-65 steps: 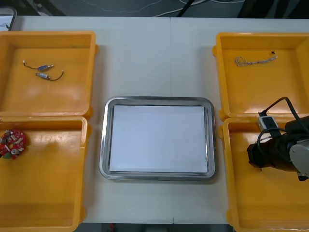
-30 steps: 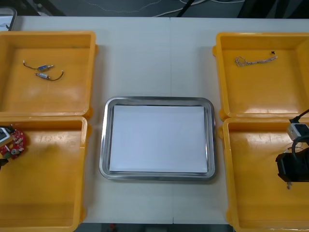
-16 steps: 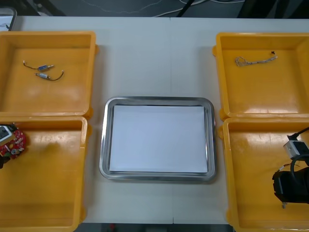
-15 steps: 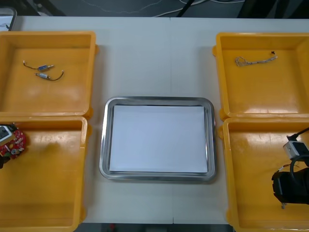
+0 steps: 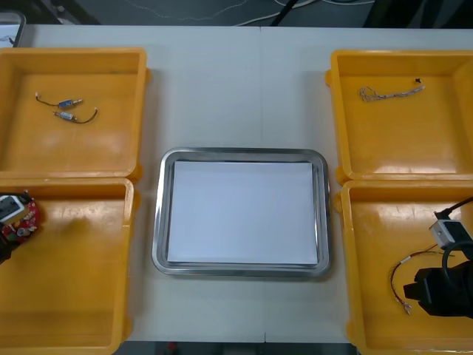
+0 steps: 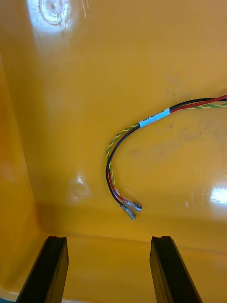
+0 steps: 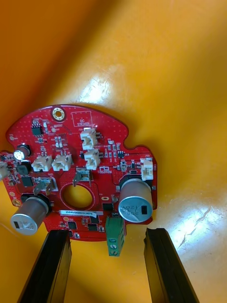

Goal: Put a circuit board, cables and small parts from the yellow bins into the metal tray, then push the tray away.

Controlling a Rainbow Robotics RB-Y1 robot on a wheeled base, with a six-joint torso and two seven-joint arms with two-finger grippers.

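Wide apart stand the right jaws, their two black fingers holding nothing and touching nothing; they hang over the glossy floor of the near right yellow plastic bin. Just beyond the fingertips lies the thin red, yellow and black cable, curved, with a white label and two small metal tips at its end. Its other end is cut off at the edge of the right wrist view and, from the front, it runs under the right arm.

The left jaws are as wide, black fingers empty, at the left end of the near left yellow plastic bin. The round red circuit board lies flat on the bin floor right in front of them; its green block reaches just between the fingertips, and whether a finger touches the board cannot be told. It bears two silvery cylinders and white sockets. From the front the board is partly covered by the left arm.

Between the bins the shiny rectangular metal tray, white inside, rests on the pale worktop. Two small metal parts with thin wires lie in the far left yellow bin; a pale twisted cable, colours hard to tell, lies in the far right yellow bin
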